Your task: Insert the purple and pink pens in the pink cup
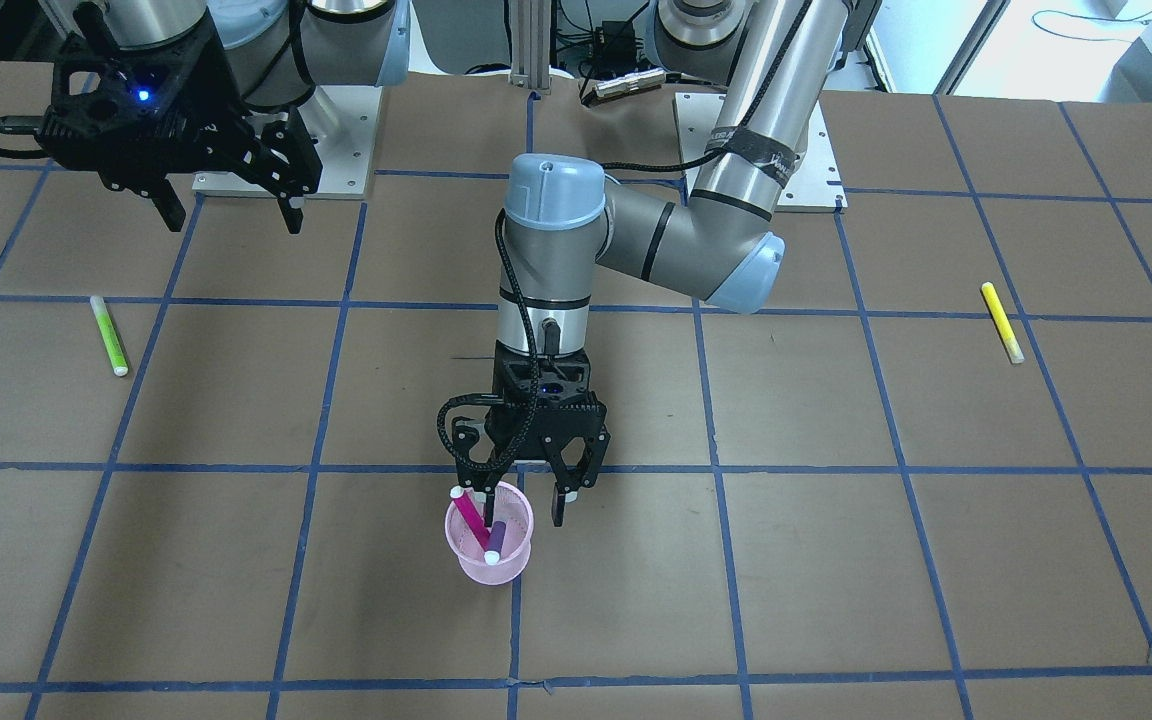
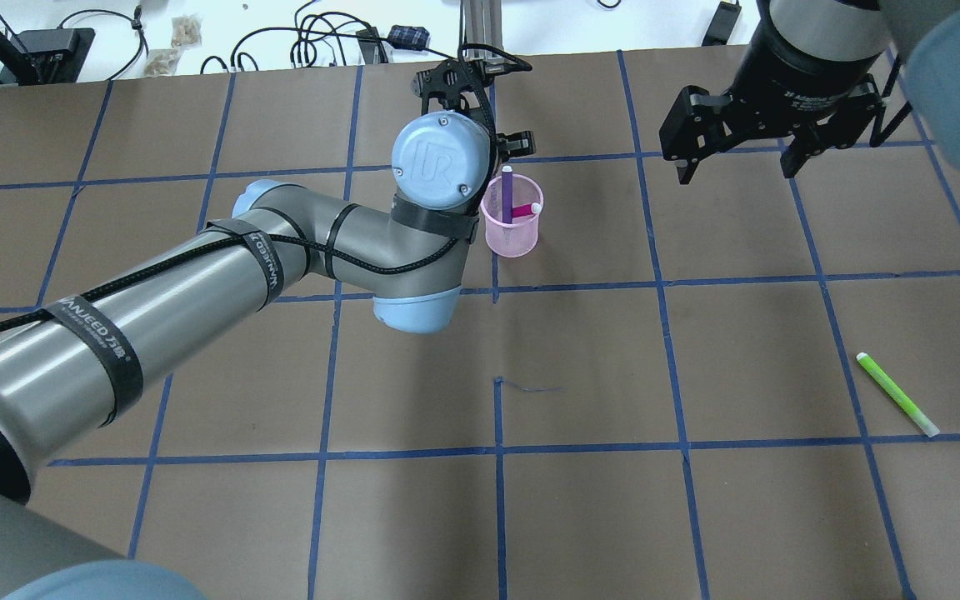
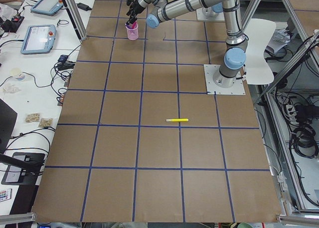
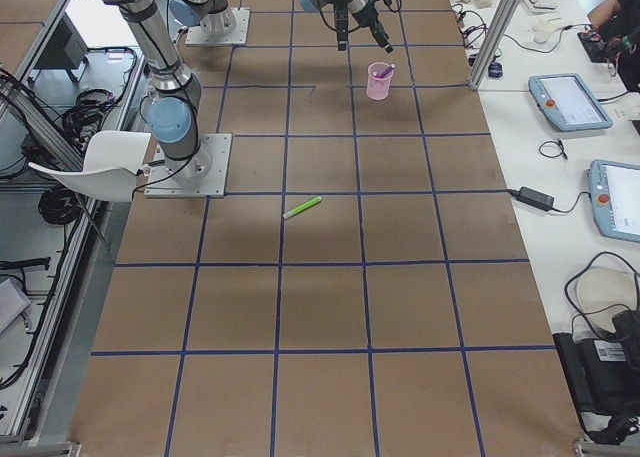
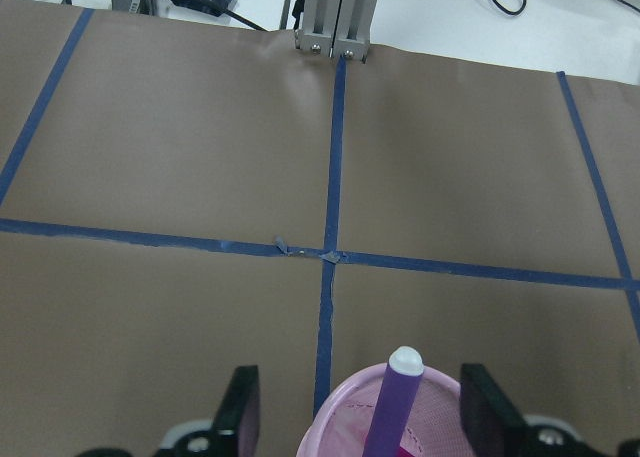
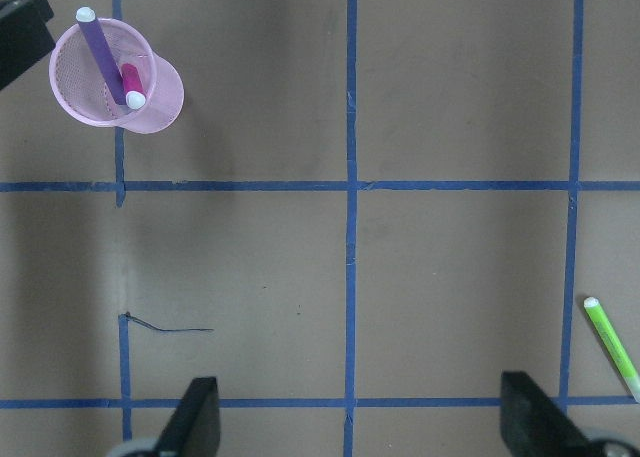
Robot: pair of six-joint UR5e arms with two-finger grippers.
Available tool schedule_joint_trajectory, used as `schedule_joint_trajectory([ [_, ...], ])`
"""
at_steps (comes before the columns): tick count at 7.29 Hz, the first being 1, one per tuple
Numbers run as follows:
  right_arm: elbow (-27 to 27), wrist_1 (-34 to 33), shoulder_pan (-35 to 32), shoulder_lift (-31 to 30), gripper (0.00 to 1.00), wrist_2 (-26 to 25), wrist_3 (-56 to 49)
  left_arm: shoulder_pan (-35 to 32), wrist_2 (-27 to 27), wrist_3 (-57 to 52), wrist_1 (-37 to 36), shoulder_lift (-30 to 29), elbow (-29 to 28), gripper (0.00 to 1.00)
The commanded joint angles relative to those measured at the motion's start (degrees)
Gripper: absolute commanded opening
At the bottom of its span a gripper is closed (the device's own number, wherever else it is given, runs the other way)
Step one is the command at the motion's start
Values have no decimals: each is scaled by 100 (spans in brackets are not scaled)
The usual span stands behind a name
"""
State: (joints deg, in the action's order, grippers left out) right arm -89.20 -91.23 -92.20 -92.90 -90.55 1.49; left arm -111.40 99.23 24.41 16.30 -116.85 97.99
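The pink mesh cup (image 1: 502, 570) stands upright near the table's middle, also in the overhead view (image 2: 512, 237). The purple pen (image 1: 497, 537) and the pink pen (image 1: 469, 517) both stand in it, leaning on its rim. They show too in the right wrist view, purple (image 6: 100, 49) and pink (image 6: 130, 80). My left gripper (image 1: 521, 505) is open and empty, its fingers (image 5: 241, 409) either side of the cup (image 5: 345, 439), just above it. The purple pen (image 5: 393, 407) rises between them, touching neither. My right gripper (image 1: 234, 220) is open and empty, high above the table, far from the cup.
A green pen (image 1: 108, 335) lies on the brown paper on my right side, also in the overhead view (image 2: 897, 393). A yellow pen (image 1: 1002, 322) lies on my left side. Blue tape lines grid the table. Cables and an aluminium post (image 5: 338, 12) stand past the far edge.
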Motion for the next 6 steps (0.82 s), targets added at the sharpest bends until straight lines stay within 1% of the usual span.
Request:
schedule_joint_trajectory([
  [1, -18, 0, 0, 0, 100, -7, -9, 537, -45, -485, 1524, 292, -322, 100],
  [3, -1, 0, 0, 0, 100, 11, -9, 1423, -71, -1522, 3999, 906, -1058, 100],
  [4, 8, 0, 0, 0, 100, 11, -9, 1698, -306, -1710, 5387, 1214, -1402, 100],
  [5, 8, 0, 0, 0, 100, 2, -9, 1883, -517, -1729, 6428, 1495, -1762, 100],
  [6, 8, 0, 0, 0, 100, 2, 0, 1972, -528, -1851, 6943, 1690, -1931, 100],
])
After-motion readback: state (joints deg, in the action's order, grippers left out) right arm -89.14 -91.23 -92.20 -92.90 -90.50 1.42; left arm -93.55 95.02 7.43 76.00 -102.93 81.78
